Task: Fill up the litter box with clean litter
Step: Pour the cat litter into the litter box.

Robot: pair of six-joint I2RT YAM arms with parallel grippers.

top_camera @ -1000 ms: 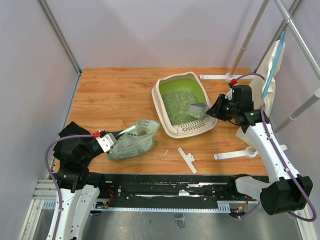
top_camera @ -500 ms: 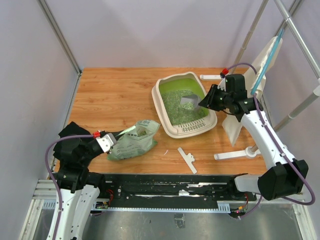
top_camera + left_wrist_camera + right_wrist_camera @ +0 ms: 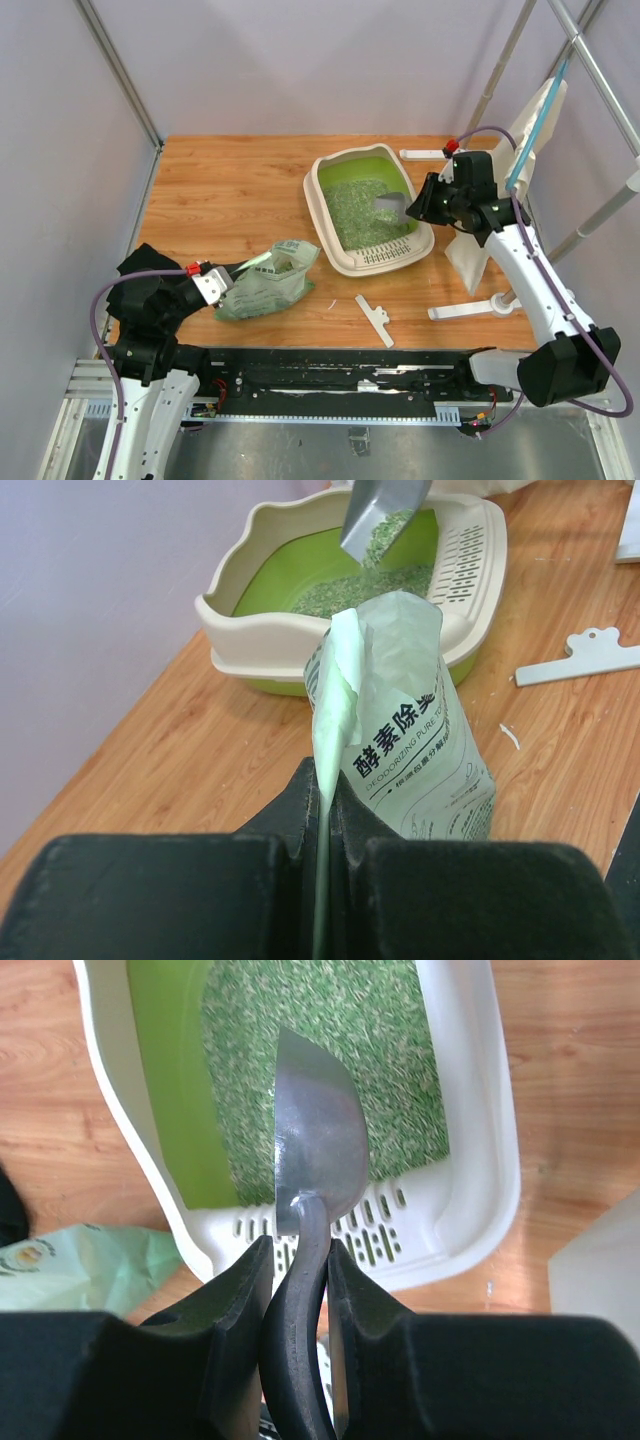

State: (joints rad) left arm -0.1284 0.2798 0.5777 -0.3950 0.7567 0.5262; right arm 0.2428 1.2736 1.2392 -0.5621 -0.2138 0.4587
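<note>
Litter box [image 3: 385, 256]: on the tabletop [image 3: 220, 190], on the right arm's side, within easy reach of the scoop.
Litter [image 3: 355, 210]: covers most of the green floor. The far end is bare, so filling looks partway done.
Scoop [image 3: 318, 1145]: over the box, tipped mouth-down in the left wrist view with granules at its lip, so they drop inside rather than on the wood.
Right gripper [image 3: 297, 1248]: partly closed, clamped on the scoop's handle.
Bag [image 3: 410, 720]: propped near the box, mouth open toward it.
Left gripper [image 3: 328, 785]: pinched tight on the bag's top edge, probably to hold it up and open.
</note>
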